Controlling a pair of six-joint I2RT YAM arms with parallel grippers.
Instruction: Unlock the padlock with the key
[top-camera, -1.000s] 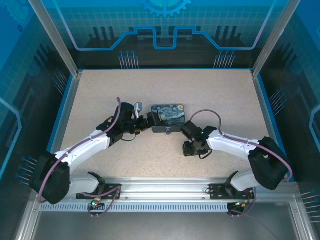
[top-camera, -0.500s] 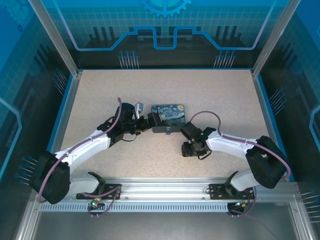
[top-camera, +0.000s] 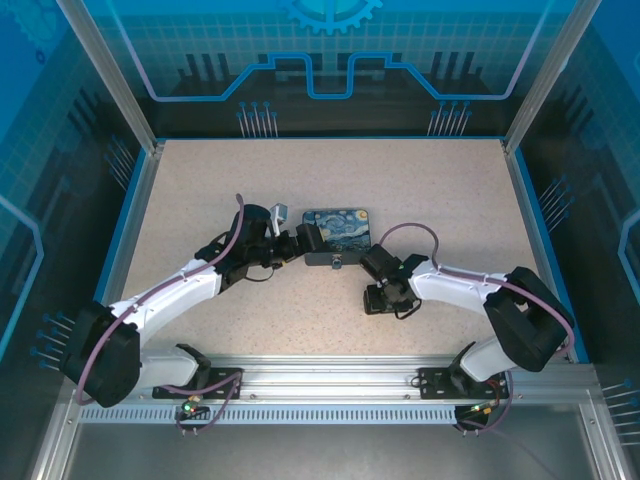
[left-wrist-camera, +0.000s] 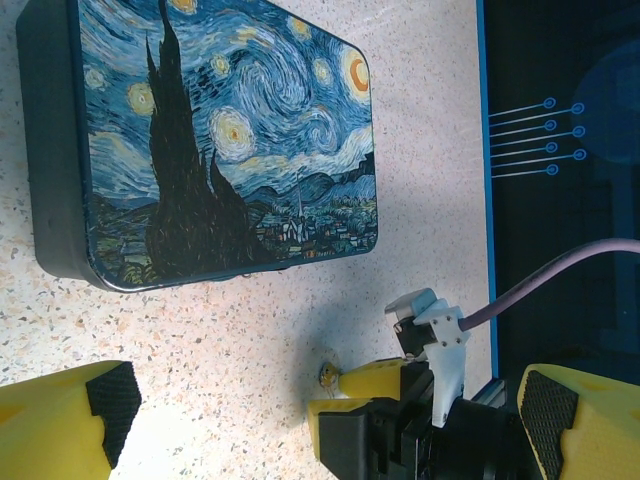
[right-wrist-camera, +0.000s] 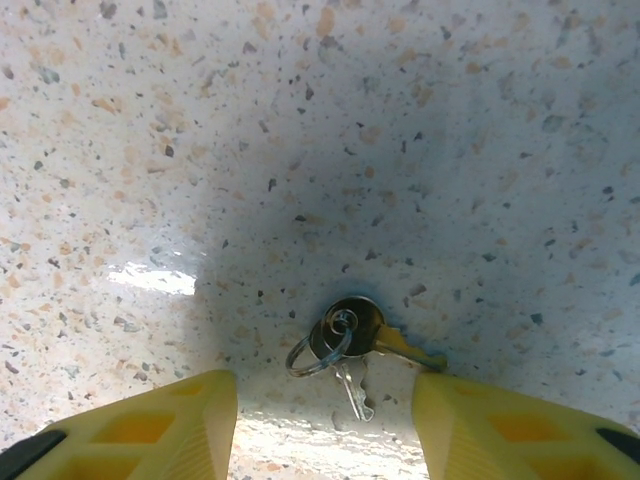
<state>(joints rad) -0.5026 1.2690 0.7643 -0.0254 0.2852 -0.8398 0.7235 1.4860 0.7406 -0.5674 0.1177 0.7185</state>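
The key, a small bunch on a ring with a brass blade and a thin silver one, lies flat on the speckled table. My right gripper stands open over it, a yellow finger on each side; the brass blade reaches the right finger. In the left wrist view the key sits at the right gripper's yellow fingertips. The padlock hangs at the front of the Starry Night box. My left gripper is wide open at the box's left end, holding nothing, its fingers far apart.
The right gripper is low on the table just near-right of the box. Blue walls border the table on the left, back and right. Open tabletop lies behind the box.
The right arm has come down slightly. The left arm and the box have not moved.
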